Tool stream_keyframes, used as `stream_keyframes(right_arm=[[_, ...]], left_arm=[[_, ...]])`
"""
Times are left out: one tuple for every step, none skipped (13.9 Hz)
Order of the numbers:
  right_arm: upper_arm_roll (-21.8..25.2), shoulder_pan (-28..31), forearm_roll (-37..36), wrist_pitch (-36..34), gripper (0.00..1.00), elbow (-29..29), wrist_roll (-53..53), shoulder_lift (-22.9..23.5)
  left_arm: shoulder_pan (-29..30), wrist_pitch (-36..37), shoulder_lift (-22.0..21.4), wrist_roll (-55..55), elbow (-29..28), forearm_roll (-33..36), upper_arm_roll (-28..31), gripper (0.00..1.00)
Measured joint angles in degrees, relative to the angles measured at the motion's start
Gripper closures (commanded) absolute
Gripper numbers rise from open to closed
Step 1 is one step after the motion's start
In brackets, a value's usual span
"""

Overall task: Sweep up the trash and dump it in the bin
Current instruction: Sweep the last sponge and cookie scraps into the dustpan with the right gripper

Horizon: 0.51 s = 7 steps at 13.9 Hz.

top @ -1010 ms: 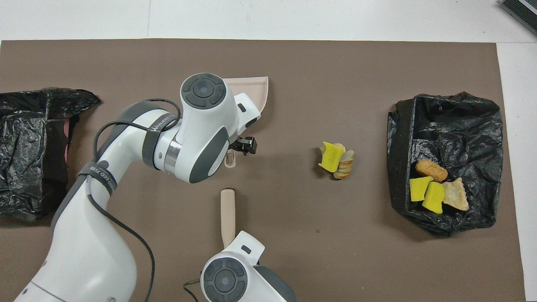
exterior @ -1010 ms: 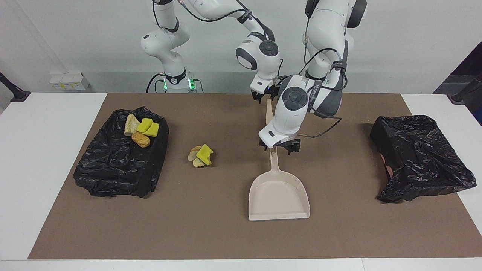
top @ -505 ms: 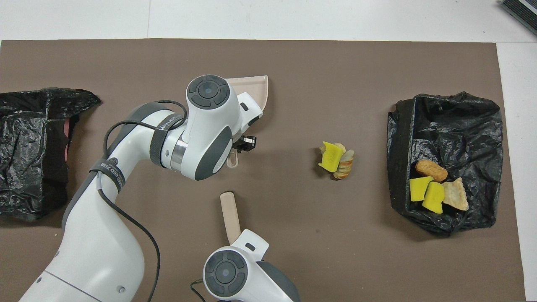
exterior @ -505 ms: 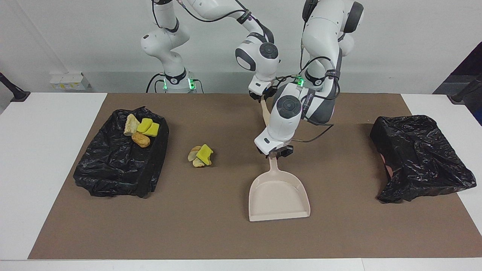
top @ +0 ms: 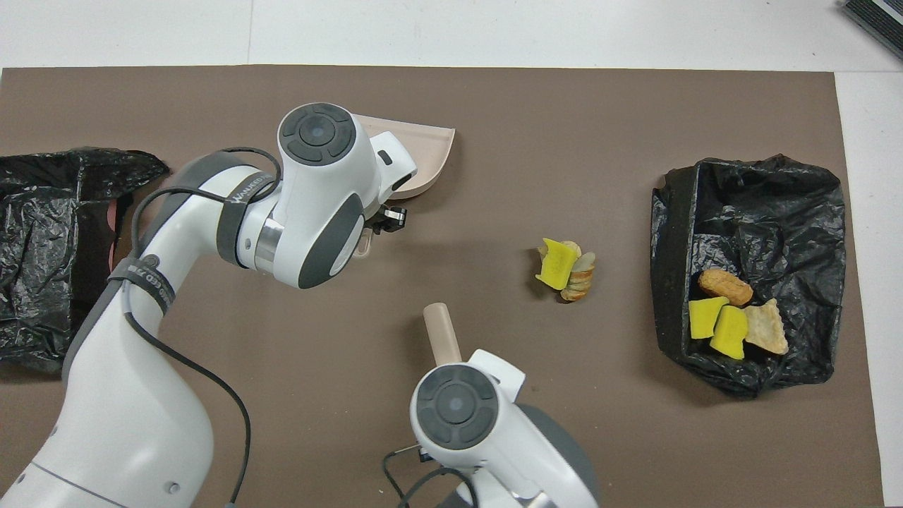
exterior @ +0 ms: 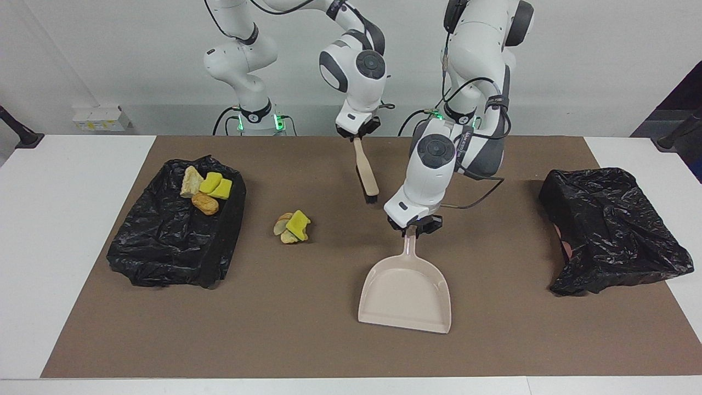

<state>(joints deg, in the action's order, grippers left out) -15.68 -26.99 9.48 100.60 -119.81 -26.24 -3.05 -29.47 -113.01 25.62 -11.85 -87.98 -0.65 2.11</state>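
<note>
We note the right gripper (exterior: 356,133), fingers pinching the brush (exterior: 366,173), has lifted it off the worktop (exterior: 329,340), frame upper centre. Left gripper (exterior: 414,227) grips the dustpan (exterior: 406,293), now tilted. Loose trash (exterior: 292,227) lies centre-left beside the bin (exterior: 164,247), open mat between.

Readable text: one strap label only.
A grey strap around the left arm (top: 233,219) carries white capital lettering, seen in the overhead view, that seems to begin "WANHEED"; the rest curves out of sight. A second strap lower on the same arm bears lettering too small to make out. The facing view shows the strap print as well, unreadable there.
</note>
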Motion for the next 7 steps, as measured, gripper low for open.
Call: stream_keyframes(right_arm=[[0.1, 3.1, -0.2, -2.6, 1.00, 0.0, 2.6, -2.6], [0.2, 6.0, -1.3, -3.9, 1.00, -0.1, 4.5, -4.5], [0.3, 8.8, -3.8, -4.0, 1.00, -0.1, 6.2, -5.4], [0.3, 11.4, -6.5, -3.6, 1.00, -0.2, 7.4, -5.4], [0.4, 14.2, -9.3, -2.1, 1.00, -0.4, 8.5, -4.8], [0.4, 17.1, -12.2, -0.2, 1.00, -0.6, 9.8, -3.6], [0.4, 19.6, -15.3, 1.0, 1.00, -0.6, 11.3, -2.3]], left_arm=[[0.5, 0.5, -0.9, 2.5, 0.0, 0.2, 0.2, 1.00], [1.0, 1.4, -1.6, 4.7, 0.0, 0.3, 0.4, 1.00], [1.6, 2.2, -2.2, 7.3, 0.0, 0.4, 0.6, 1.00], [2.2, 2.9, -2.7, 10.5, 0.0, 0.5, 0.8, 1.00], [2.9, 3.6, -3.2, 14.6, 0.0, 0.7, 1.0, 1.00], [3.7, 3.9, -3.8, 19.4, -0.3, 0.8, 1.2, 1.00], [4.7, 3.9, -4.6, 24.7, -0.6, 0.9, 1.3, 1.00]])
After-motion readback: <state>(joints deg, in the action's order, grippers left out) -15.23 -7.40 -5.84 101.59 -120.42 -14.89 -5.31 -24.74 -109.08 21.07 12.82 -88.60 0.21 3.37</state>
